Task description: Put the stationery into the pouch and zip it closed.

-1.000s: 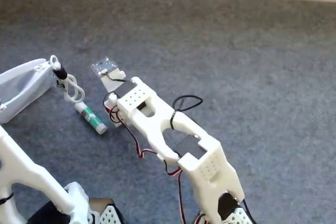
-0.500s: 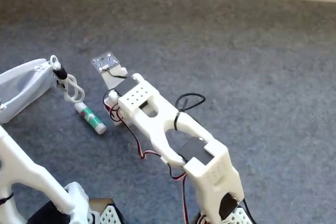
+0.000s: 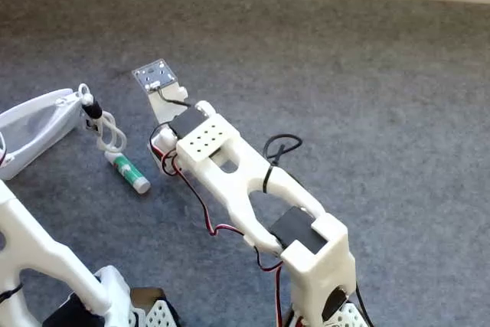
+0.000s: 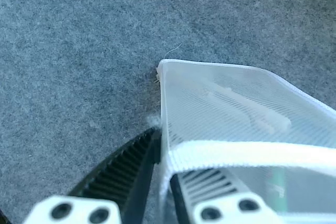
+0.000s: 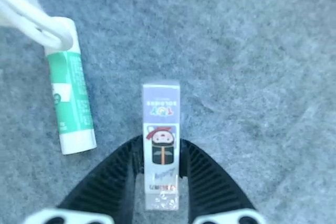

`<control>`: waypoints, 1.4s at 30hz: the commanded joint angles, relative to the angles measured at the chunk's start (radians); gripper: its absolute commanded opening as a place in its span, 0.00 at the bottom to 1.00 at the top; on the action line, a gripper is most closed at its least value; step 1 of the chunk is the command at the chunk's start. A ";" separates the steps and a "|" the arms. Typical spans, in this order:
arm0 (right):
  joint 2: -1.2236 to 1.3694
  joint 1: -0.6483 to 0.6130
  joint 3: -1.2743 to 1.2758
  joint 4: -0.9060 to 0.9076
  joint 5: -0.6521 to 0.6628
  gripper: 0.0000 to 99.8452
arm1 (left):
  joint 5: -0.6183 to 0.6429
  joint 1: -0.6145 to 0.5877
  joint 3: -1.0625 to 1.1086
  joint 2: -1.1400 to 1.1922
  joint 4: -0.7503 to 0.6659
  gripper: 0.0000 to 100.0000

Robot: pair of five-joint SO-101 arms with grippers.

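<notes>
Bright daylight falls evenly, casting only soft shadows.

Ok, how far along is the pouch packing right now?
Done: a pale pen-like item seems to lie inside the mesh pouch, whose edge the left end effector grips. In hand: the right end effector holds a small printed pack. Left: that pack and the green glue stick on the carpet go in, then the zip.

White mesh pouch (image 3: 34,124), edge pinched by left gripper (image 4: 165,156); green-and-white glue stick (image 3: 128,172) lies flat, one end under the pouch's cord loop (image 3: 111,134); small printed pack (image 5: 161,129), perhaps an eraser, clamped in right gripper (image 5: 161,142)
</notes>
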 commanded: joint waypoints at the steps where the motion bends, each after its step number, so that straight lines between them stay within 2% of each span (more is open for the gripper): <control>1: -0.111 -0.002 -0.005 -0.005 -0.008 0.00 | 0.005 0.054 -0.004 -0.005 0.000 0.01; 10: -0.257 -0.002 0.099 -0.059 -0.006 0.00 | 0.005 0.062 -0.002 -0.005 0.000 0.01; 18: -0.490 -0.004 0.472 -0.443 -0.012 0.00 | 0.005 0.064 0.031 -0.005 -0.018 0.01; 23: -0.591 -0.007 0.624 -0.598 -0.014 0.00 | 0.006 0.064 0.033 -0.005 -0.020 0.01; 42: -0.852 -0.058 0.891 -0.839 -0.009 0.00 | 0.006 0.065 0.035 -0.005 -0.020 0.01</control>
